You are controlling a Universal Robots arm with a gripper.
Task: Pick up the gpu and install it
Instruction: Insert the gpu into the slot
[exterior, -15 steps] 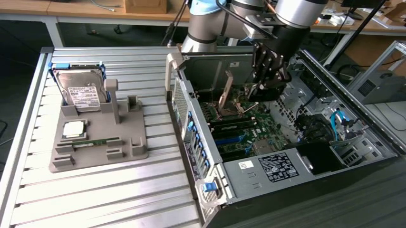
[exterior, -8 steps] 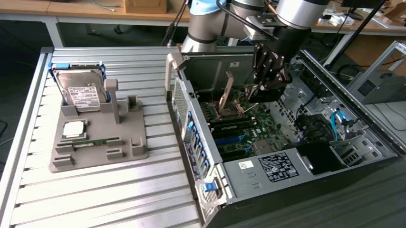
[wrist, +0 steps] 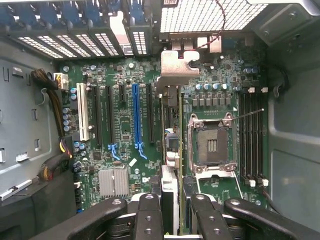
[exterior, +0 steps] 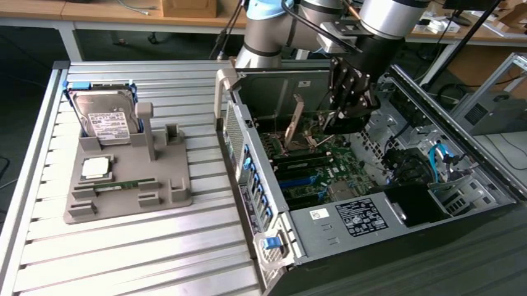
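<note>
The gpu (wrist: pixel 170 150) shows edge-on in the wrist view as a thin dark strip ending in a silver bracket (wrist: pixel 177 65) near the case's rear slot covers. It stands over the green motherboard (wrist: pixel 120 150), between the black slots and the CPU socket (wrist: pixel 212 145). Whether it sits in a slot I cannot tell. My gripper (wrist: pixel 172 215) is shut on its near end, one finger (wrist: pixel 147 215) on each side. In the exterior view the gripper (exterior: pixel 346 117) reaches down into the open computer case (exterior: pixel 329 228), with the gpu (exterior: pixel 294 120) running from it toward that view's left.
A grey holder (exterior: pixel 169 191) on the slatted table at the exterior view's left carries a silver hard drive (exterior: pixel 111 120), a processor chip (exterior: pixel 96 166) and a green memory stick (exterior: pixel 123 184). Case walls, blue cables (exterior: pixel 436 157) and a blue slot (wrist: pixel 136 115) surround the gripper.
</note>
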